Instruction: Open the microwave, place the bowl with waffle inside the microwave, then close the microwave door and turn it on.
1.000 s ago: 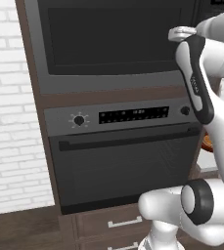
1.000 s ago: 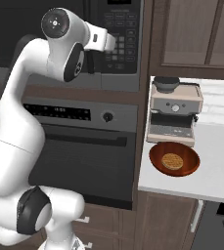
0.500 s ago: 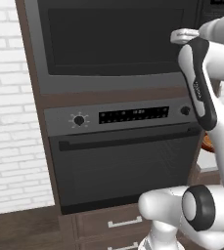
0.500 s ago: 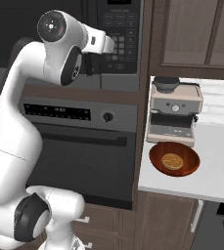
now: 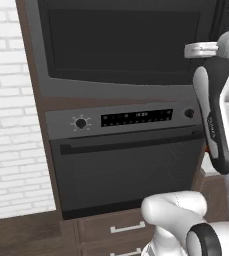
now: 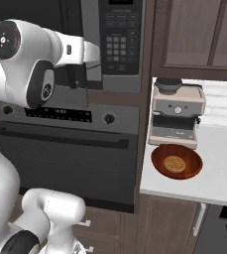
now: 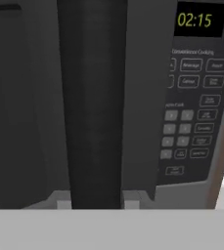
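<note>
Left base view: the microwave [image 5: 126, 40] sits built into the wall above a black oven [image 5: 128, 160], and its door [image 5: 123, 42] of dark glass stands slightly ajar from the grey frame. The white arm rises at the right edge, its hand reaching toward the microwave's right side; the pincer itself is hidden behind the arm here. Two drawers [image 5: 121, 230] sit below the oven.

Right base view: the arm reaches up to the microwave, with the hand just left of the black keypad [image 6: 119, 42]. The pincer [image 6: 96, 63] is mostly covered by the wrist. To the right, on the white desk [image 6: 219, 173], stands a coffee machine [image 6: 177, 111]. Just in front of it sits the reddish-brown bowl [image 6: 177, 161], upright, and the waffle [image 6: 174, 163] lies flat in its middle. The bowl is well apart from the pincer.

Hand view: a dark vertical handle [image 7: 91, 102] runs down the centre, with two grey finger pads [image 7: 132, 199] on either side of its lower end, so the pincer looks clamped on the handle. The keypad and a clock display [image 7: 196, 20] reading 02:15 are to the right.
</note>
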